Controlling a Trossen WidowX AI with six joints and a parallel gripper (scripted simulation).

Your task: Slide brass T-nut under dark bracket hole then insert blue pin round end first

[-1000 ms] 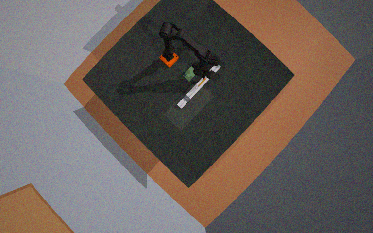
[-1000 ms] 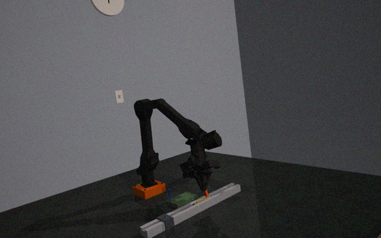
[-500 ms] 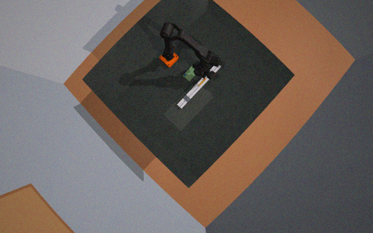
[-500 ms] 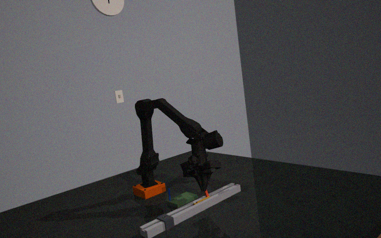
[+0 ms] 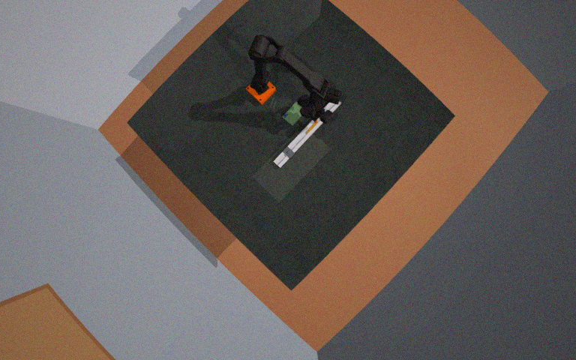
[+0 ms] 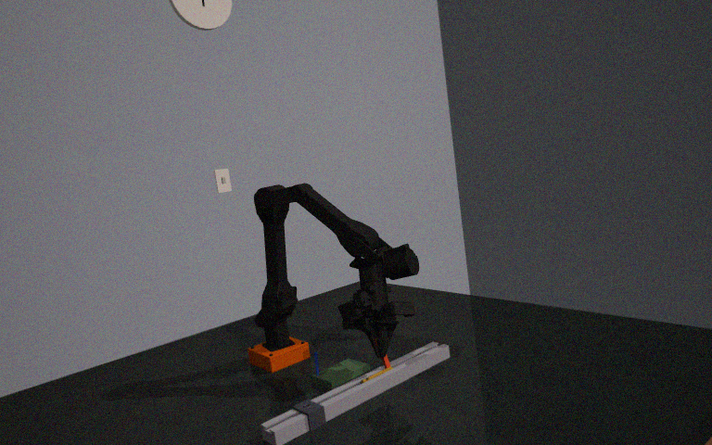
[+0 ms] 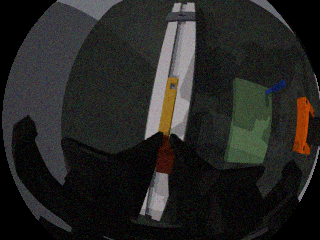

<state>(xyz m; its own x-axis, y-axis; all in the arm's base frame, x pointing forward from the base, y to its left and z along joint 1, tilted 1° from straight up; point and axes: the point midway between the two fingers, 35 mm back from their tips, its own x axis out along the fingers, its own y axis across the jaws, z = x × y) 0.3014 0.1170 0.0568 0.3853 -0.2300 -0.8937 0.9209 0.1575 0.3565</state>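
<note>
Jaws nearly closed, the gripper (image 5: pixel 325 119) (image 6: pixel 381 355) (image 7: pixel 168 136) has the orange handle (image 6: pixel 387 362) (image 7: pixel 165 155) pinched between its fingertips, with only a narrow gap left by the handle's thickness. The arm (image 5: pixel 300 67) (image 6: pixel 332 217) reaches out from its orange base and bends down over the rail.

Largest of the work pieces, the aluminum rail (image 5: pixel 298 142) (image 6: pixel 349 398) (image 7: pixel 156 107) runs long and pale, its slot facing up. Beside it sits the green tray (image 5: pixel 292 116) (image 6: pixel 337 375) (image 7: pixel 250 120), where the blue pin (image 5: pixel 286 115) (image 6: pixel 316 363) (image 7: pixel 276 87) stands upright. The dark bracket (image 5: pixel 288 152) (image 6: pixel 310 413) (image 7: pixel 181 16) straddles the rail near one end, well apart from the gripper.

The step in hand looks to be seating the nut in the slot. Done well, it calls for a firm pinch, the nut's length kept in line with the slot, and a gentle lowering of whichever end rides high until both sit under the lips. Only then should the handle be drawn toward the bracket, level and without lift. A twist could wedge the nut against a lip.

The brass T-nut (image 5: pixel 311 127) (image 6: pixel 375 375) (image 7: pixel 169 105) lies along the rail at the slot, between the gripper and the bracket. It is a slim yellow-gold bar with a small square mark near its far end; the handle leans slightly as it rises from the other. Whether it is fully under the lips cannot be told.
</note>
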